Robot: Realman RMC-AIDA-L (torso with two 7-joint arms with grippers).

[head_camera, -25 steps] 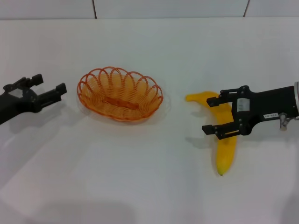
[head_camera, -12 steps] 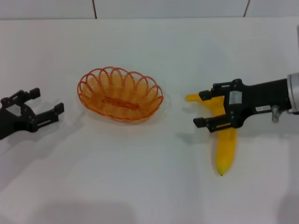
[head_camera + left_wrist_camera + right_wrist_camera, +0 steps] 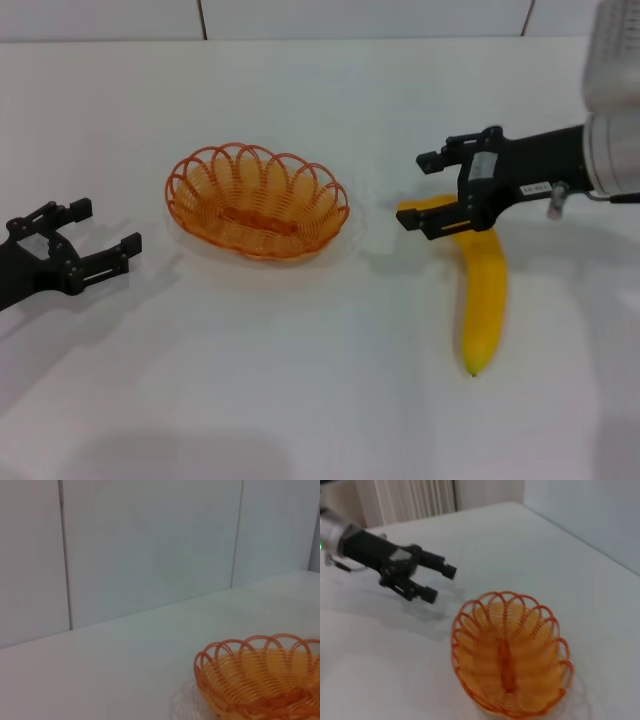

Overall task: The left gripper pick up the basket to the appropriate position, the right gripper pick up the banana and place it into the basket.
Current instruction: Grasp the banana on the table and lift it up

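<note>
Head view: neither step looks done — the basket (image 3: 257,201) sits empty on the tabletop (image 3: 300,380), apart from the left gripper (image 3: 105,238), which is spread wide with nothing in it; the right gripper (image 3: 416,190), also wide and empty, hovers over the stem end of the banana (image 3: 483,295), which lies flat trailing away beneath it. Left wrist view: only the basket's rim shows near, ungrasped. Right wrist view: left gripper beside the basket, apart from it; both picks remain.
</note>
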